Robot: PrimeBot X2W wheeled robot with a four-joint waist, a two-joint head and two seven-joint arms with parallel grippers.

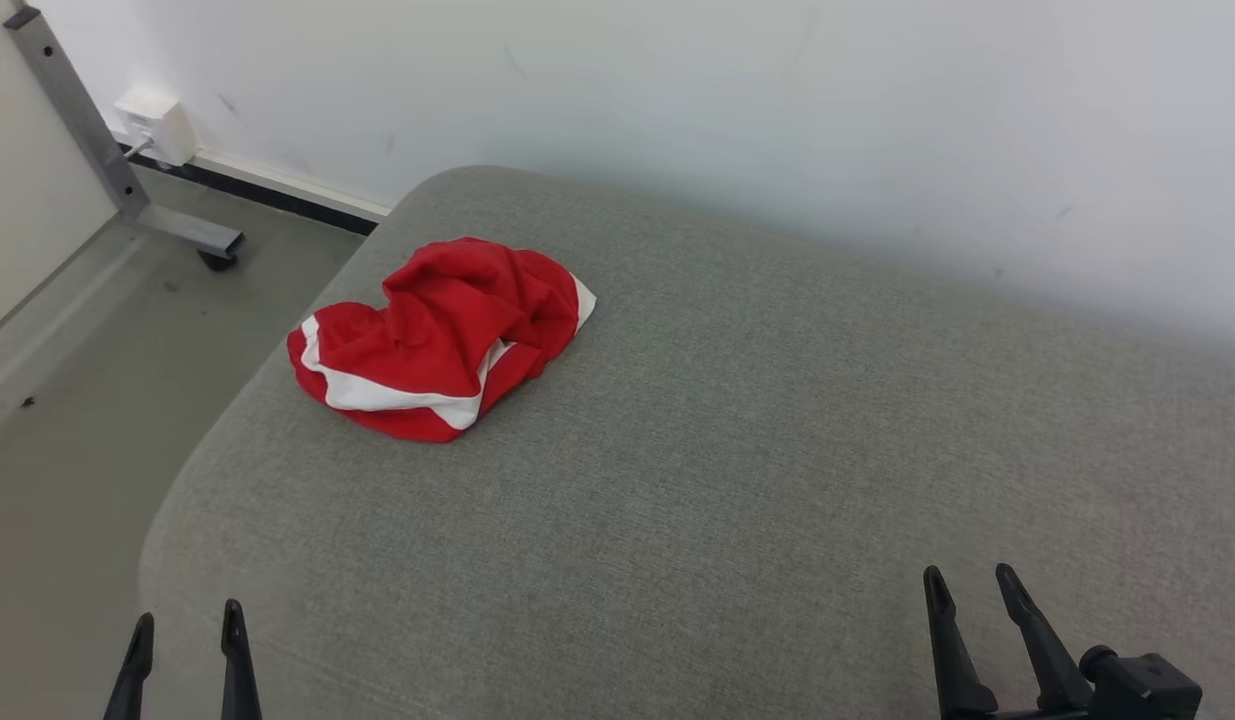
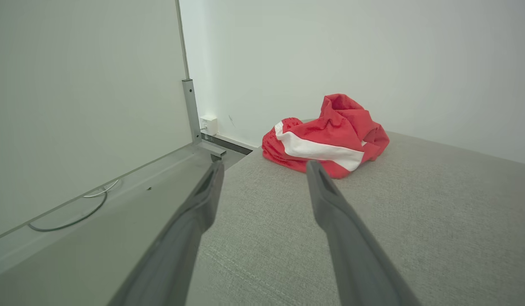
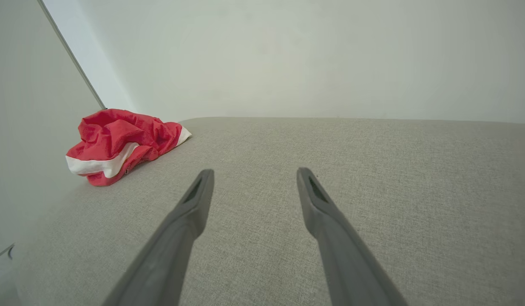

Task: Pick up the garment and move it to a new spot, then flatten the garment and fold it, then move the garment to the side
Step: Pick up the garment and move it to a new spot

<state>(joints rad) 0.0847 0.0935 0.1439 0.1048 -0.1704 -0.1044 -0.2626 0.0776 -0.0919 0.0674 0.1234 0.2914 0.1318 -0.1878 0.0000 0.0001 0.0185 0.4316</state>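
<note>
garment [image 1: 442, 335]: crumpled, far-left on cushion [image 1: 737, 480]
left gripper [image 1: 185, 628]: nearer, garment ahead, jaws apart, empty
right gripper [image 1: 972, 590]: well apart, jaws apart, empty

Head camera: high, looking forward and down over the grey cushion [image 1: 777, 450] to the white wall [image 1: 827, 100]; floor [image 1: 67, 460] along its left side. Left wrist camera: low, close over the cushion's left edge, sighting along the left gripper [image 2: 265, 165] at the red-and-white garment [image 2: 330, 131], near ahead. Right wrist camera: low over the cushion, sighting along the right gripper [image 3: 255, 171] at the wall; garment well off to its left. All three share garment, cushion, wall.
</note>
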